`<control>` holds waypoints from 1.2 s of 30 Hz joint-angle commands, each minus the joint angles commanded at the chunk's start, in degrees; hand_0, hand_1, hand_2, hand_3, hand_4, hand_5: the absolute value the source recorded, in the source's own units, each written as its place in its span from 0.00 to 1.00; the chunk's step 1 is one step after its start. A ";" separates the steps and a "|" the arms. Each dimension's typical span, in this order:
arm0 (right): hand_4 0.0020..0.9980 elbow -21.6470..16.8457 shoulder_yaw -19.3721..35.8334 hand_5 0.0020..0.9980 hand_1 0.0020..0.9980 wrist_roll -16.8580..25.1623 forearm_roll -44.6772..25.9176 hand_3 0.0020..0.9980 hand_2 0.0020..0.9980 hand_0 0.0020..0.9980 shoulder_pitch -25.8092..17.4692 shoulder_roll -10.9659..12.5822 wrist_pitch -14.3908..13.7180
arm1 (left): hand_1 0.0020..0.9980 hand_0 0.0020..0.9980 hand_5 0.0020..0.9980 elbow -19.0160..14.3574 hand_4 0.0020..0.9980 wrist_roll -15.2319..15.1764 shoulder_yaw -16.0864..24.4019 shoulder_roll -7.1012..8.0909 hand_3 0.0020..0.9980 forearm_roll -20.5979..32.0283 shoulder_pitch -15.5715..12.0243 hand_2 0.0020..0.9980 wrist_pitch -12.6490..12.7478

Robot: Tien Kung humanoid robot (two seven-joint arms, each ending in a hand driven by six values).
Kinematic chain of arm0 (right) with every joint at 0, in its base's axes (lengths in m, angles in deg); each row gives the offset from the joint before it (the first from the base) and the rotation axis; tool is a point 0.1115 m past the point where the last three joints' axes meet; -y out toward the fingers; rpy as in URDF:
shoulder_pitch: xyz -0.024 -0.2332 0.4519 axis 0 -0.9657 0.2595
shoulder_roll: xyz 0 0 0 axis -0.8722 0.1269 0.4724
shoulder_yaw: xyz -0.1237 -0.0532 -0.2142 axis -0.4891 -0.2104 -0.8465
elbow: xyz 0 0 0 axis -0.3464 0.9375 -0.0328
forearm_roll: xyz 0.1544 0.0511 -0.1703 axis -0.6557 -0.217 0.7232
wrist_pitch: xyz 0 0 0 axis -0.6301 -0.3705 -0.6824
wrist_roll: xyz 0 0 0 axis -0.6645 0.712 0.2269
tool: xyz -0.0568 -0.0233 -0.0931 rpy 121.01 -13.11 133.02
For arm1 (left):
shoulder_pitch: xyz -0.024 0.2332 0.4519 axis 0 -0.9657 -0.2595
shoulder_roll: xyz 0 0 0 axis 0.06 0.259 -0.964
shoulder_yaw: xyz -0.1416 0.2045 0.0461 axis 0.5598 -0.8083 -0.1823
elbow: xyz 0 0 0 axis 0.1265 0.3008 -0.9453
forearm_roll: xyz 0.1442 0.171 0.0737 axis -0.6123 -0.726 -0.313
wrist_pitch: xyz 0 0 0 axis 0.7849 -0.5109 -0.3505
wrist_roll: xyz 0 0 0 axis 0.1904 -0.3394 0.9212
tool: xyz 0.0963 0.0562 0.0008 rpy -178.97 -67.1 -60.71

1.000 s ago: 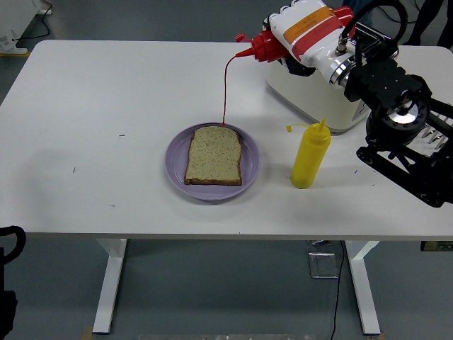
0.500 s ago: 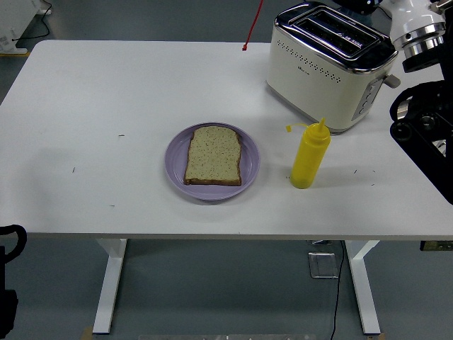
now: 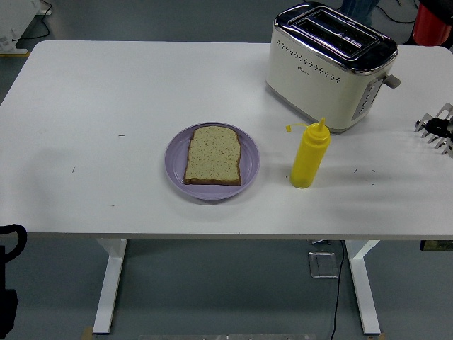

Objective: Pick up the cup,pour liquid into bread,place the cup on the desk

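A slice of speckled brown bread (image 3: 213, 155) lies flat on a round purple plate (image 3: 249, 161) in the middle of the table. I see no sauce on it. Part of a red bottle (image 3: 431, 21) shows at the top right corner, above the table's far right end; what holds it is cut off by the picture's edge. A ridged metal part of my right arm (image 3: 436, 127) pokes in at the right edge, and the hand itself is out of the picture. My left arm (image 3: 7, 283) rests low at the bottom left, below the table's edge.
A yellow squeeze bottle (image 3: 309, 157) stands upright just right of the plate. Behind it at the back right stands a cream and chrome toaster (image 3: 329, 67). The white table (image 3: 106, 106) is bare on its left half.
My right arm with the red bottle has swung up and away to the right, out of the picture. The red string that hung toward the plate is out of view. Bread, plate and yellow bottle have not moved.
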 joint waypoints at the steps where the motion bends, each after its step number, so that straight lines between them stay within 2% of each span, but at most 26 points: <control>1: 0.48 0.08 0.04 0.14 0.22 0.58 -2.61 0.41 0.32 0.12 -0.57 -0.02 0.13 | 0.73 0.78 1.00 0.00 0.57 0.00 -0.03 0.00 0.69 0.00 0.00 0.73 0.00; 7: 0.48 1.23 -0.30 0.13 0.22 5.62 -16.65 0.42 0.32 0.12 -5.33 0.12 1.40 | 0.73 0.78 1.00 0.02 0.57 -0.01 -0.04 0.00 0.69 0.03 -0.04 0.73 0.05; 8: 0.47 1.34 -0.34 0.13 0.25 6.15 -19.16 0.42 0.33 0.16 -5.76 0.12 1.47 | 0.73 0.78 1.00 0.02 0.57 -0.01 -0.03 0.00 0.69 0.03 -0.04 0.73 0.05; 10: 0.47 2.09 -0.67 0.13 0.25 8.23 -22.59 0.42 0.33 0.16 -7.37 0.16 1.81 | 0.73 0.78 1.00 0.03 0.57 -0.01 -0.09 0.00 0.69 0.05 -0.03 0.73 0.06; 16: 0.46 4.28 -1.97 0.14 0.25 14.53 -20.80 0.42 0.34 0.18 -10.96 0.00 1.78 | 0.73 0.79 1.00 0.04 0.57 -0.01 -0.22 0.00 0.69 0.07 0.00 0.73 0.08; 22: 0.46 7.26 -5.69 0.14 0.26 21.63 -20.13 0.42 0.34 0.20 -14.09 -0.12 0.86 | 0.73 0.79 1.00 0.11 0.57 -0.01 -0.44 0.00 0.69 0.08 -0.05 0.73 0.10; 30: 0.46 11.07 -10.87 0.14 0.26 29.39 -23.30 0.42 0.34 0.21 -16.06 -1.55 -1.13 | 0.73 0.79 1.00 0.15 0.57 -0.04 -0.79 0.00 0.69 0.13 -0.19 0.73 0.12; 36: 0.46 13.89 -14.48 0.15 0.27 32.49 -24.73 0.42 0.35 0.23 -15.98 -2.36 -2.52 | 0.73 0.79 1.00 0.12 0.57 -0.08 -0.86 0.00 0.69 0.18 -0.31 0.73 0.15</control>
